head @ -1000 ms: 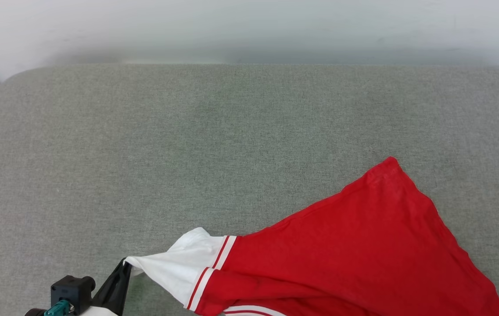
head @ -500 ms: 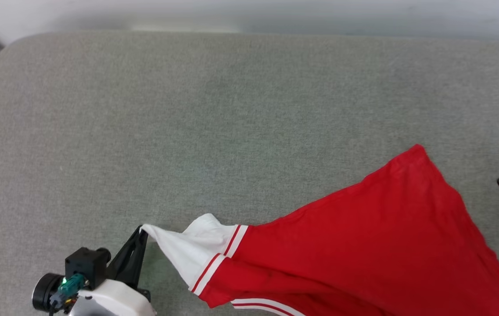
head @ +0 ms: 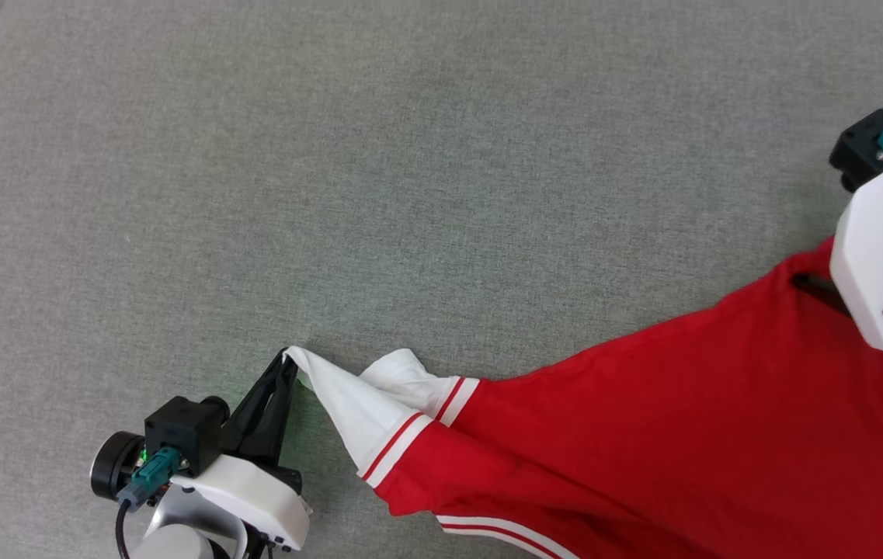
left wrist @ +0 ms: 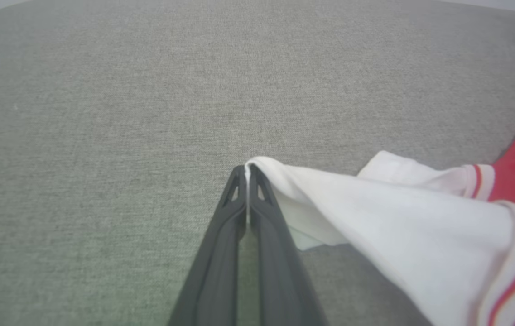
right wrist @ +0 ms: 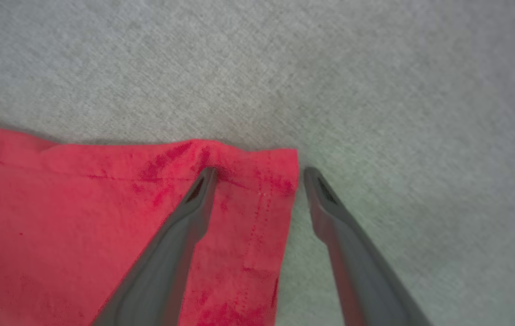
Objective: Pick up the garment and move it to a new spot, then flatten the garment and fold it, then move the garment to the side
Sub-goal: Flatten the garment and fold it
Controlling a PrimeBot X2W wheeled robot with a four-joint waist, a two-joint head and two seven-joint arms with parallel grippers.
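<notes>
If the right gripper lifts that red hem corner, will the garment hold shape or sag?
Likely sags: the garment folds and wrinkles where the left gripper pinches its white sleeve. Probably light: that fingertip pinch alone lifts it.

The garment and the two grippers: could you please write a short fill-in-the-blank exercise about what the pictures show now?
1. The left gripper is shut on the tip of the garment's ____ sleeve.
2. The right gripper stands ____ at a corner of the garment.
3. The body of the garment is ____.
Missing words: white; open; red.
</notes>
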